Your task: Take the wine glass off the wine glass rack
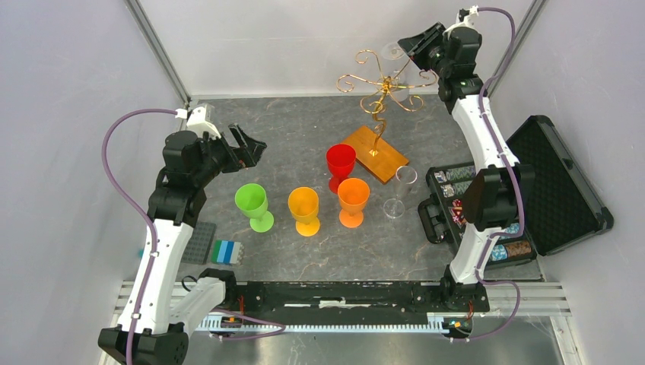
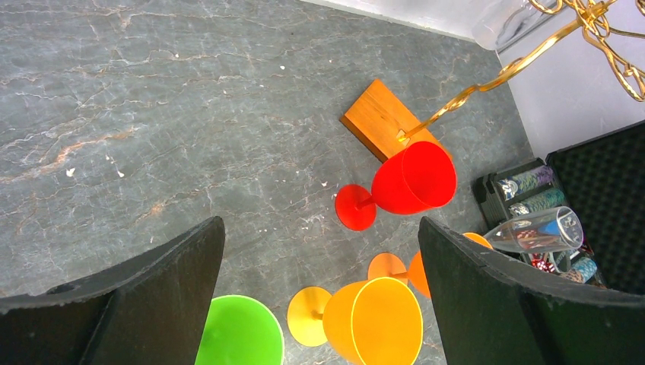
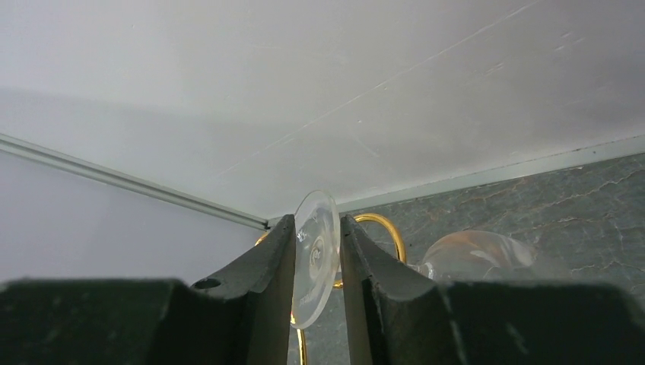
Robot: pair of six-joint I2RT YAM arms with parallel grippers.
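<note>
As our right tool (image 3: 317,222) closes on the glass (image 3: 313,262) foot, we'd slide it straight off the rack (image 3: 384,223); left tool (image 2: 319,224) gapes empty.

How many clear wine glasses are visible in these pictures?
2. One wine glass is at the wine glass rack, its foot between the right fingers; the second glass stands beside the orange goblet.

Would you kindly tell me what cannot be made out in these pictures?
- Right wrist: the right hand, closing on the wine glass foot, hides its stem, so whether it hangs on the wine glass rack is unclear.
- Top external: that clear glass fades into the white wall, partly behind the hand.
- Left wrist: the rack's top is cut by the upper edge, the green goblet by the lower edge.
</note>
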